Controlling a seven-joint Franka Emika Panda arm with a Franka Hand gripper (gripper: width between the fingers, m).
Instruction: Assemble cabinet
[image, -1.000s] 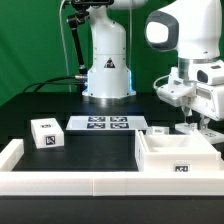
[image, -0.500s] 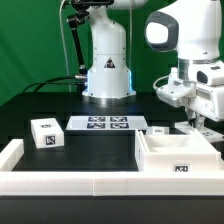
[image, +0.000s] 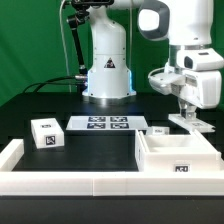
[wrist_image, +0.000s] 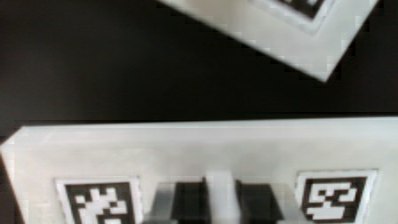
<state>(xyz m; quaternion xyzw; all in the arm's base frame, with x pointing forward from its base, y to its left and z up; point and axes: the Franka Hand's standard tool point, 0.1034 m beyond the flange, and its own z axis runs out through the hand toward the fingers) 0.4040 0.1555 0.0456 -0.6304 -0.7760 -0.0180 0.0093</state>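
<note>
The cabinet (image: 176, 156), a large open white box with a tag on its front, stands at the exterior view's right front. My gripper (image: 190, 114) hangs just behind and above it. It is shut on a white panel (image: 190, 122) held a little above the table. In the wrist view the dark fingers (wrist_image: 185, 202) pinch a thin white rib of this panel (wrist_image: 196, 150), which bears two tags. My gripper (wrist_image: 217, 192) sits between the panel's two tags.
A small white tagged box (image: 45, 133) sits at the exterior view's left. The marker board (image: 105, 124) lies mid-table. A small white tagged piece (image: 158, 129) lies beside it; a tagged white piece (wrist_image: 267, 25) also shows in the wrist view. A low white border rail (image: 70, 182) runs along the front.
The gripper has risen and shifted toward the exterior view's left, carrying the white panel up off the table. The other parts have not moved.
</note>
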